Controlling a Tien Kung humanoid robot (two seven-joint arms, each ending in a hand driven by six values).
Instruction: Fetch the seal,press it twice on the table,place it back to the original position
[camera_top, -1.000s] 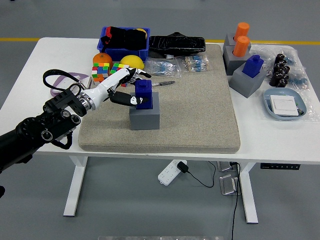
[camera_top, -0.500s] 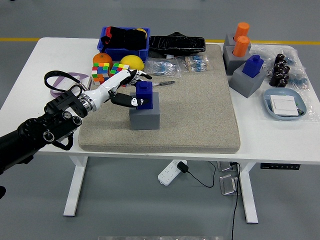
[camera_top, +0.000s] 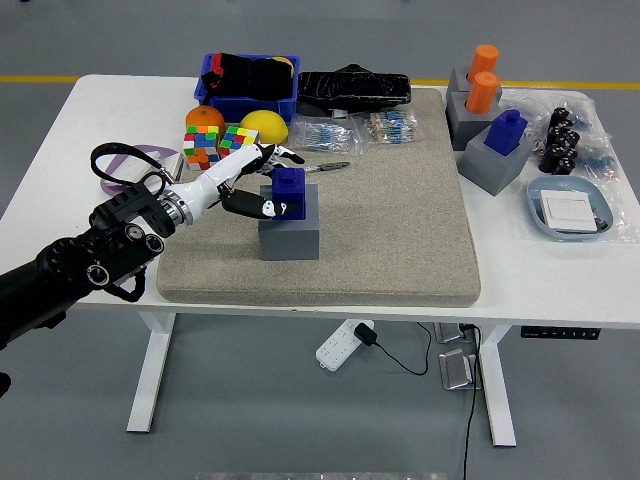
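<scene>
The blue block-shaped seal (camera_top: 289, 192) stands in its grey cube holder (camera_top: 289, 228) on the beige felt mat (camera_top: 400, 220), towards the mat's left part and roughly midway between its far and near edges. The robot's left hand (camera_top: 248, 180), white-shelled with dark fingertips, reaches in from the table's left side; its fingers (camera_top: 262, 207) are at the seal's left face, the thumb low and the others arched over the far side. They have opened loosely about the block, though whether they still touch it cannot be told from here. The seal sits fully down in the holder, upright. The task is at the set-back: the seal has sunk lower into the holder while the hand opened. Next, the fingers need only draw off leftward without tipping the block. A second blue seal in a grey holder (camera_top: 497, 153) stands near the mat's far right corner, untouched.
</scene>
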